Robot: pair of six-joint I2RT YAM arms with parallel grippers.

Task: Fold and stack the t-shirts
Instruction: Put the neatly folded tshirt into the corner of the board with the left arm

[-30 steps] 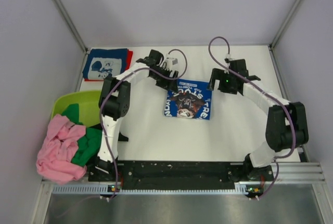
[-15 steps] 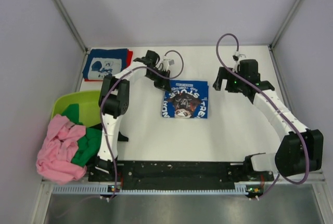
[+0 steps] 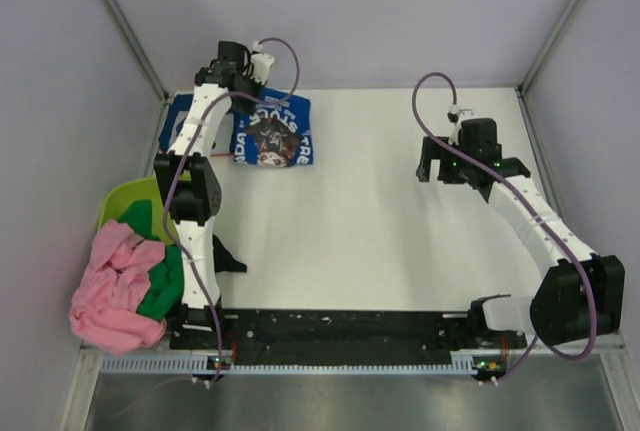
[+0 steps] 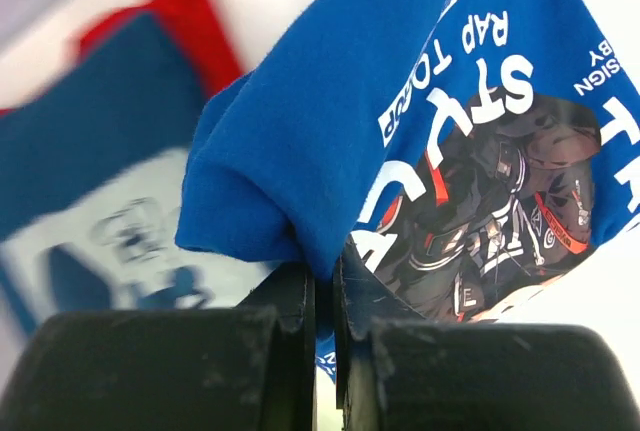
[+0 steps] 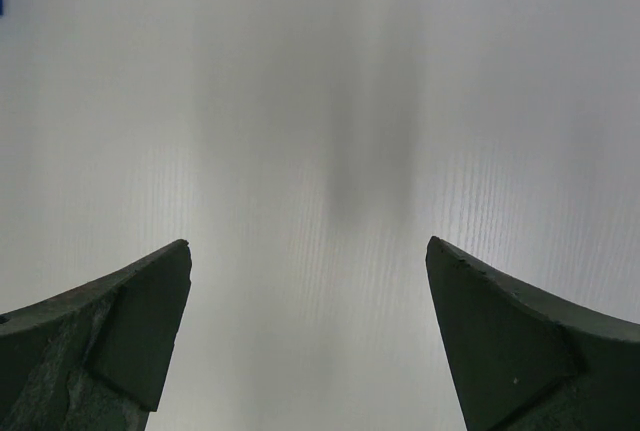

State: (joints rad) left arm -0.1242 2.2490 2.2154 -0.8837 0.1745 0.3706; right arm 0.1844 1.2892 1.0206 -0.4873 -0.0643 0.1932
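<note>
The folded royal blue t-shirt point(image 3: 273, 132) with a dark graphic print hangs at the back left, and my left gripper point(image 3: 243, 94) is shut on its edge. In the left wrist view the blue cloth point(image 4: 330, 131) is pinched between the fingertips of this gripper point(image 4: 322, 273). Below it lies the navy t-shirt point(image 4: 90, 181) with white print, on top of a red t-shirt point(image 4: 200, 21). From above, the navy t-shirt point(image 3: 181, 113) is mostly hidden by the arm. My right gripper point(image 3: 432, 166) hovers open over bare table at the right, nothing between its jaws point(image 5: 308, 243).
A lime-green tub point(image 3: 125, 201) sits at the left edge. A crumpled pink t-shirt point(image 3: 110, 296) and a green t-shirt point(image 3: 165, 276) spill from it. Side walls close in on the white table point(image 3: 370, 241).
My left gripper shut on the blue t-shirt and carried it from the table's middle to the back left, over the navy stack. The right arm drew back to the right.
</note>
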